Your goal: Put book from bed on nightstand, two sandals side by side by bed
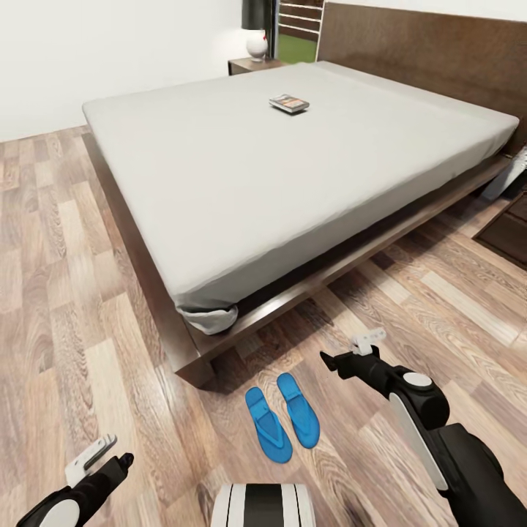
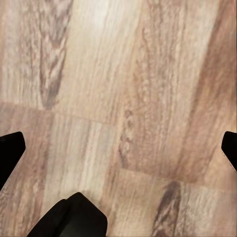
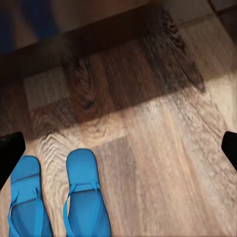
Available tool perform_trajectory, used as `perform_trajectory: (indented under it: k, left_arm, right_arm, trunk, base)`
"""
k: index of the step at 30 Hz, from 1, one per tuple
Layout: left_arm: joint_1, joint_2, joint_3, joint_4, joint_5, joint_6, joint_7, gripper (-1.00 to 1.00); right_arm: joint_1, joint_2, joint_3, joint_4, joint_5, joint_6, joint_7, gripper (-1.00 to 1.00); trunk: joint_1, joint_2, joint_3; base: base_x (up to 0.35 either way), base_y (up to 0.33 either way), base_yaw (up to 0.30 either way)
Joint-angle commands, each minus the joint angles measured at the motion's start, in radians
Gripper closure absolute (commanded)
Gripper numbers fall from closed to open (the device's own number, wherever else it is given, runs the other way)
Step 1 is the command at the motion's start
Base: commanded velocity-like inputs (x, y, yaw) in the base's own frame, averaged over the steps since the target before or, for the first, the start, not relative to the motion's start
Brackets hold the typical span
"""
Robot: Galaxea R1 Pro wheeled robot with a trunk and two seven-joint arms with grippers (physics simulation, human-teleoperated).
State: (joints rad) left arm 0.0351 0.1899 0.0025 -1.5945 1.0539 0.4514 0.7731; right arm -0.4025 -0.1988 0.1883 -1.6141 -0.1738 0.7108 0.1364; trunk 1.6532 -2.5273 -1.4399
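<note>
The book (image 1: 289, 103) lies flat on the light grey mattress of the bed (image 1: 241, 176), toward the headboard. A nightstand (image 1: 251, 66) stands at the bed's far corner with a white lamp on it. Two blue sandals (image 1: 268, 424) (image 1: 298, 408) lie side by side on the floor just off the bed's near corner. My right gripper (image 1: 350, 350) hovers open to the right of them, holding nothing. Its wrist view shows both sandals (image 3: 29, 202) (image 3: 86, 197) below the dark bed frame. My left gripper (image 1: 106, 455) is open and low on the left over bare planks (image 2: 118, 98).
Wood-plank floor (image 1: 66, 293) surrounds the bed. A dark brown low piece of furniture (image 1: 506, 230) sits at the right edge beside the bed, with a pale object (image 1: 510, 174) leaning near it. A fold of sheet (image 1: 208, 318) hangs at the bed's near corner.
</note>
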Motion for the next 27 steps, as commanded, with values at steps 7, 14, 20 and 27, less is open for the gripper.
perform_trajectory:
  k: [7, 14, 20, 27]
  left_arm:
    - [0.0, 0.0, -0.002, -0.002, 0.006, 0.0, 0.004, -1.0]
    - [0.0, 0.001, -0.01, -0.009, 0.006, -0.002, 0.006, -1.0]
    - [0.001, 0.007, -0.005, -0.012, 0.006, -0.003, 0.006, -1.0]
    - [-0.045, 0.001, -0.048, -0.005, 0.005, 0.025, 0.01, -1.0]
  right_arm:
    - [-0.006, 0.001, -0.002, -0.001, -0.004, 0.008, -0.003, -1.0]
    - [-0.007, 0.002, -0.003, -0.001, -0.004, 0.01, -0.003, -1.0]
    - [-0.007, 0.003, -0.003, -0.001, -0.004, 0.011, -0.003, -1.0]
    - [-0.01, -0.002, -0.003, -0.001, -0.004, 0.048, -0.003, -1.0]
  trunk:
    - [-0.003, 0.001, 0.027]
    - [-0.006, 0.003, 0.054]
    - [-0.009, 0.004, 0.077]
    - [-0.012, 0.006, 0.104]
  base:
    - [0.0, 0.0, -0.195]
    - [0.0, 0.0, -0.256]
    - [0.0, 0.0, -0.265]
    - [0.0, 0.0, -0.267]
